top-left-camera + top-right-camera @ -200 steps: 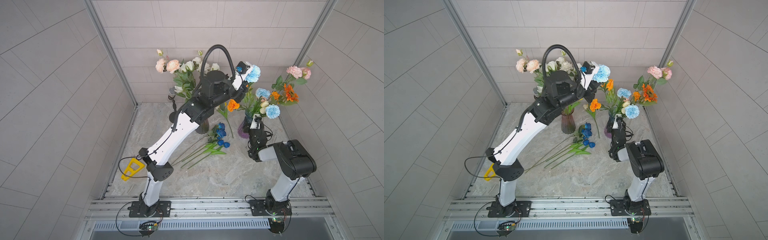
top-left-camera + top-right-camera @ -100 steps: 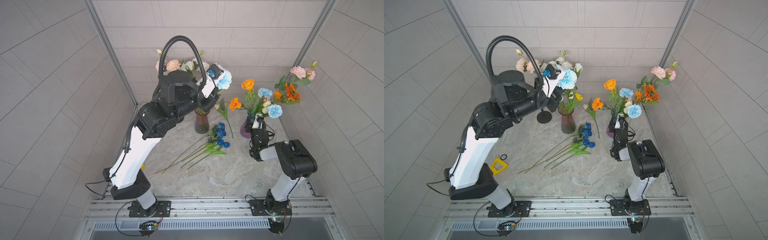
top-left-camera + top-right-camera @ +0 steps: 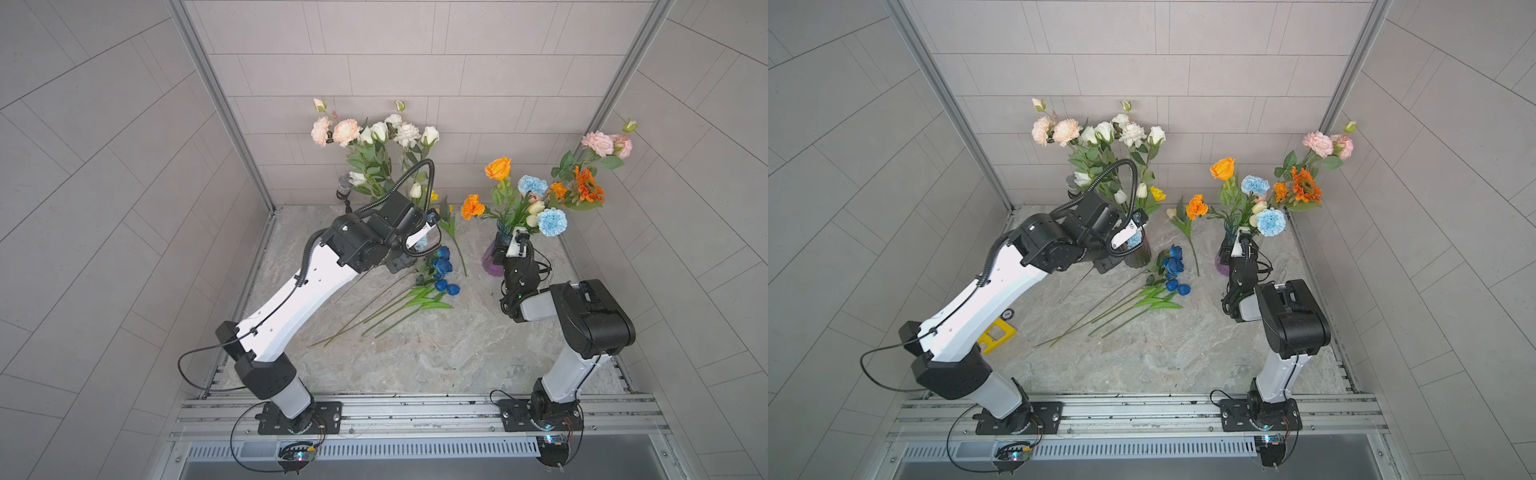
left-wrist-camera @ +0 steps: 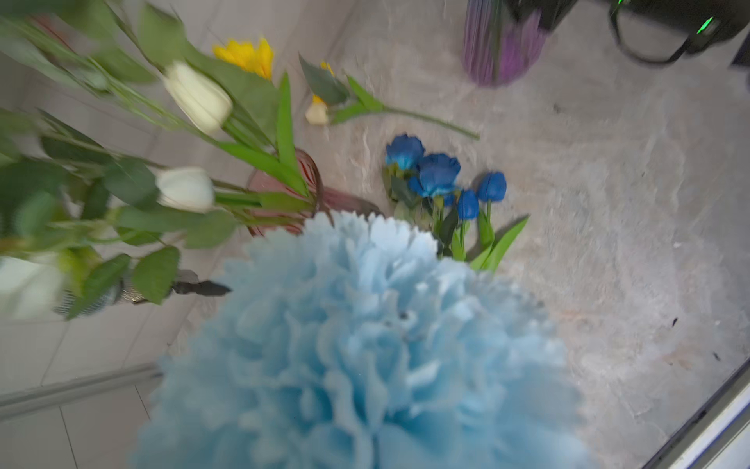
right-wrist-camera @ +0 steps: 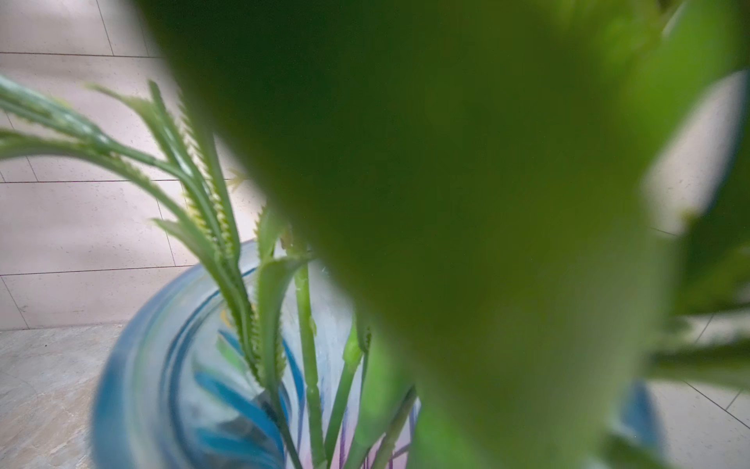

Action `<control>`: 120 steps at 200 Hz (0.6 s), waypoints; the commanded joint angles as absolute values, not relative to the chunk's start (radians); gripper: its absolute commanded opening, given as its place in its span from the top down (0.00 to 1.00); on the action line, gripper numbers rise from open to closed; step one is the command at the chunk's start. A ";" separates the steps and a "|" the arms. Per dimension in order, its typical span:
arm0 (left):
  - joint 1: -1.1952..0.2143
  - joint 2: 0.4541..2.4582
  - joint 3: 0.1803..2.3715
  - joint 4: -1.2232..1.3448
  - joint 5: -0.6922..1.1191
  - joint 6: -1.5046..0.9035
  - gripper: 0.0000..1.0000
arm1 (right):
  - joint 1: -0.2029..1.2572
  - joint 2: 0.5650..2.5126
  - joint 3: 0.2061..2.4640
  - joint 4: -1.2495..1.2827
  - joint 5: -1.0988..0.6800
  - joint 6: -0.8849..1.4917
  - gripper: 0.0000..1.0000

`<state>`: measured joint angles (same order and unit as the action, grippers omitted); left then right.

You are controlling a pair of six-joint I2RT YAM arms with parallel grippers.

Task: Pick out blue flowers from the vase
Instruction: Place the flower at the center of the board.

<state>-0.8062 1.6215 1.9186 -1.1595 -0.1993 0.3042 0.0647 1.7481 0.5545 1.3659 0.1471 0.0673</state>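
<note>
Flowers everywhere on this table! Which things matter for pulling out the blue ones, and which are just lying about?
Part of the job: pale blue carnation in mid-air; dark blue flowers on the table; two carnations left in the blue-purple vase.

Just lying about: stray orange flower; white-and-pink bouquet; yellow tool.

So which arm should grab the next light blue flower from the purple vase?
Probably left, once it's free. The right gripper is holding the purple vase, just under two pale blue carnations. The left gripper is busy, shut on another carnation over by the red vase.
</note>
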 commanded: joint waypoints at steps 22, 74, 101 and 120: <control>-0.781 1.694 1.751 -1.063 -0.201 0.296 1.00 | 0.042 1.706 0.547 1.412 0.180 0.006 0.34; -0.778 1.857 1.740 -1.057 -0.179 0.279 1.00 | 0.000 1.694 0.540 1.412 0.181 0.013 0.34; -0.777 1.924 1.755 -1.020 -0.182 0.277 1.00 | -0.010 1.698 0.539 1.411 0.180 0.012 0.34; -0.773 1.971 1.778 -1.018 -0.173 0.283 0.93 | -0.017 1.704 0.540 1.412 0.178 0.005 0.34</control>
<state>-0.7811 1.9301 1.7466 -1.0351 -0.1829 0.2802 -0.0078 1.7386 0.5472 1.3628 0.1654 0.0597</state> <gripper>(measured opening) 0.060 0.673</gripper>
